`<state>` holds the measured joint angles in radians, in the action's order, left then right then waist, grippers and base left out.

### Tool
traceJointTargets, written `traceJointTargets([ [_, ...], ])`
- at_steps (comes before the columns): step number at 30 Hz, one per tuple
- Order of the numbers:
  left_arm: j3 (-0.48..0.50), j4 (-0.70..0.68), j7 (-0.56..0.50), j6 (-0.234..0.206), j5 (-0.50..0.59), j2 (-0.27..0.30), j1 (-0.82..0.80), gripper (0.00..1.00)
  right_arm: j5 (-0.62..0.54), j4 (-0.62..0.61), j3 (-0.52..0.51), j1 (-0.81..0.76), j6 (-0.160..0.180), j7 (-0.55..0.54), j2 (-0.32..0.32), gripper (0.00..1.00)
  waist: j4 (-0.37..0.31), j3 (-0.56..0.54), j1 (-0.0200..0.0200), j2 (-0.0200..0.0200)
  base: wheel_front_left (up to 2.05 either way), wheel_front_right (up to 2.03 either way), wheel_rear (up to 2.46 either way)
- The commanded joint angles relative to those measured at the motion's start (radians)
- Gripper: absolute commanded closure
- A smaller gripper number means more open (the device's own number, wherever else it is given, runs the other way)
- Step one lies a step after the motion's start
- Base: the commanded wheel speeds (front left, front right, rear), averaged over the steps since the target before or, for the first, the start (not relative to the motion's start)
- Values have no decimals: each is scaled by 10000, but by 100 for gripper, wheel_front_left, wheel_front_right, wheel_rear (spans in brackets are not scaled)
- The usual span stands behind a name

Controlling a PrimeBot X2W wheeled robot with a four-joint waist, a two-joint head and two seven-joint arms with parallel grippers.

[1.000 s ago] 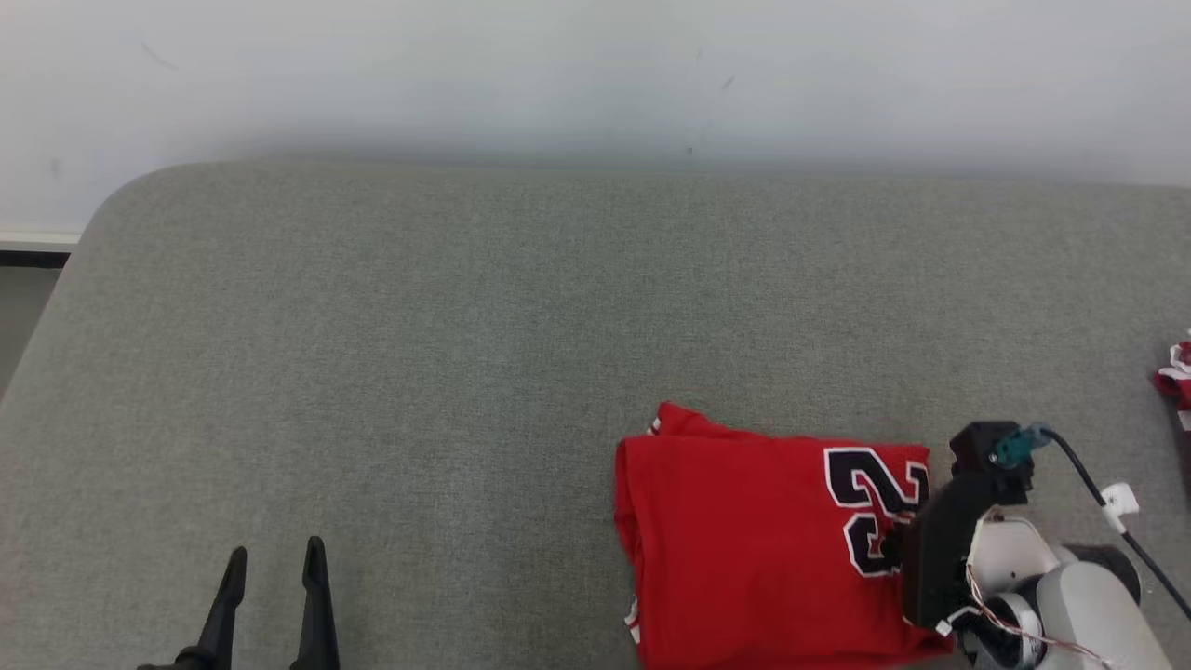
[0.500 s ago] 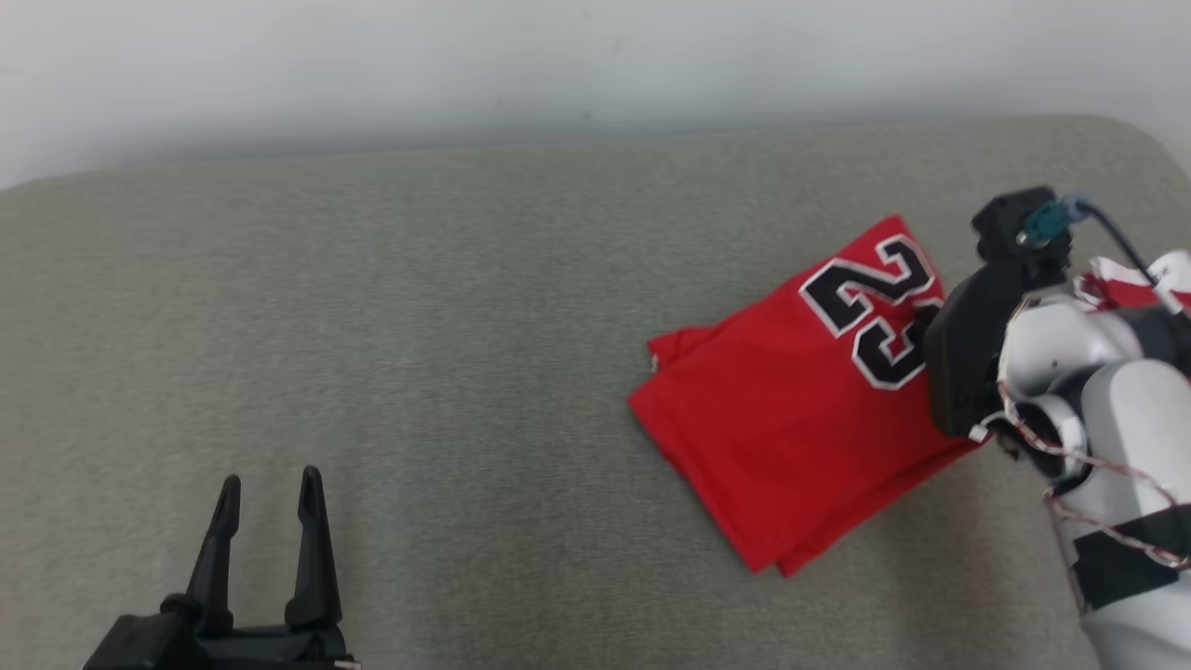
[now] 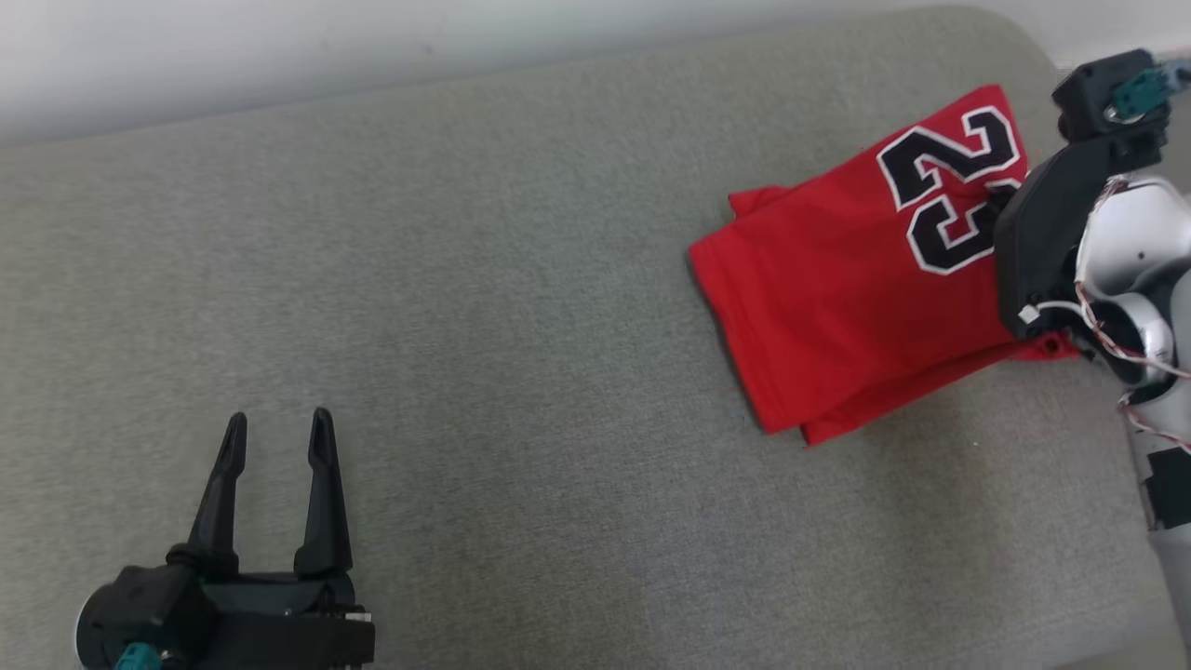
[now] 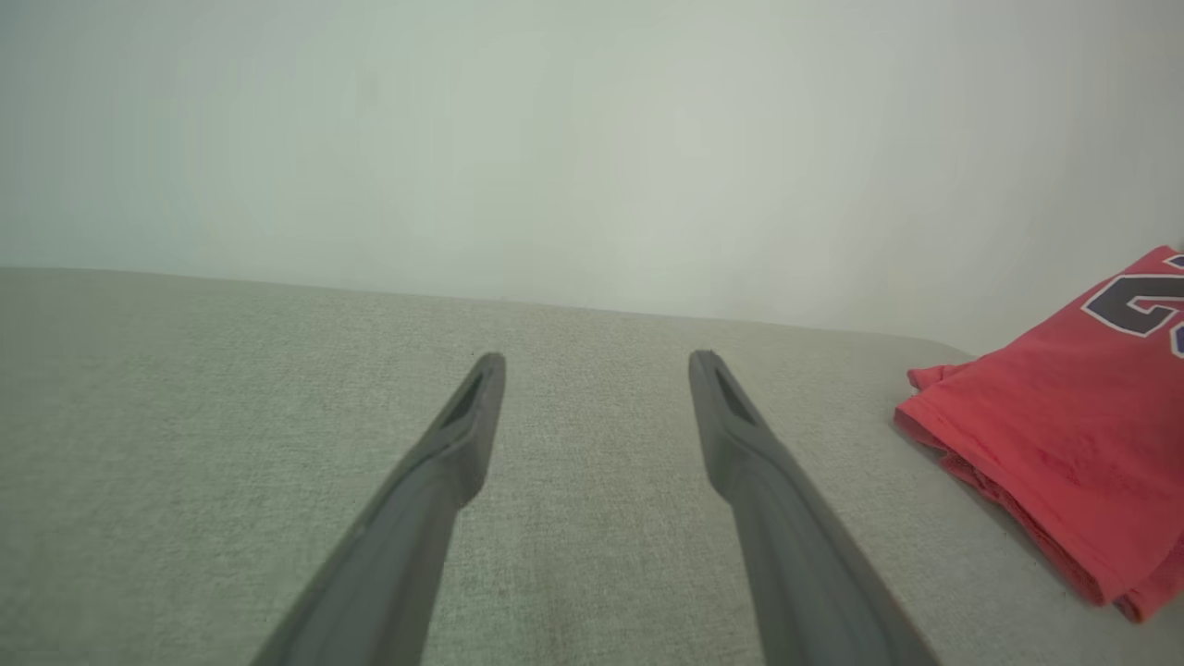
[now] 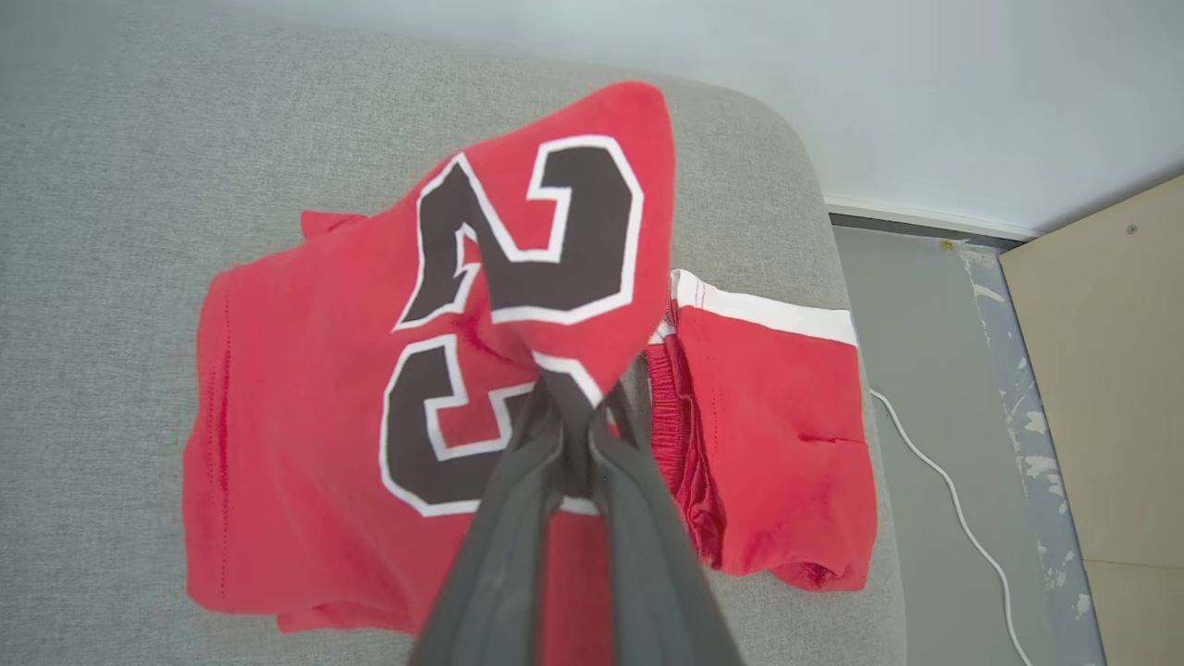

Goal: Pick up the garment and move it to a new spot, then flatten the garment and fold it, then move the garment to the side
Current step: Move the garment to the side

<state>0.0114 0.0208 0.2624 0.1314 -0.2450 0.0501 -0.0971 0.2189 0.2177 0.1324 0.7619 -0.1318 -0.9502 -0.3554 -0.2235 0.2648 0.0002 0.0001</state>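
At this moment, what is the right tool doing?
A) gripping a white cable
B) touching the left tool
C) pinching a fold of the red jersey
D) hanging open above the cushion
C: the right wrist view shows the right tool shut on a raised fold of the red jersey.

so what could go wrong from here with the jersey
1. The right gripper pinches the folded red jersey at one edge only, so the layers may slide apart and undo the fold.
2. The space to the side is tight: a second red garment with a white band lies right by the rim of the grey cushion, so the jersey may land on it or slip off.
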Motion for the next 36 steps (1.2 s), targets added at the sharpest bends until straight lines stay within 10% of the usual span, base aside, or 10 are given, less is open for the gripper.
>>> traceJointTargets([
  [1, 21, -45, 27, -18, 88, 12, -163, 0, -78, -27, -35, 156, 27, 34, -91, 100, -481, 533, -2, -1, 0, 0, 0],
  [18, 69, -939, 25, -18, 469, 781, -812, 0, -952, -165, -1833, 582, 27, 392, -1305, 100, -944, 1694, -2, -1, 0, 0, 0],
  [34, -414, -1563, 27, -18, 253, 1253, -1045, 0, -2971, 2410, -4077, 826, 27, 3956, -1028, 100, -520, 2365, -2, -1, 0, 0, 0],
  [35, -359, -1535, 27, -20, 317, 1268, -987, 0, -3161, 2533, -4174, 815, 27, 4133, -1037, 88, -495, 2361, -2, -1, 0, 0, 0],
  [36, -382, -1486, 25, -18, 395, 1312, -909, 0, -3338, 2635, -4243, 807, 27, 4309, -1065, 11, -475, 2362, -2, -1, 0, 0, 0],
])
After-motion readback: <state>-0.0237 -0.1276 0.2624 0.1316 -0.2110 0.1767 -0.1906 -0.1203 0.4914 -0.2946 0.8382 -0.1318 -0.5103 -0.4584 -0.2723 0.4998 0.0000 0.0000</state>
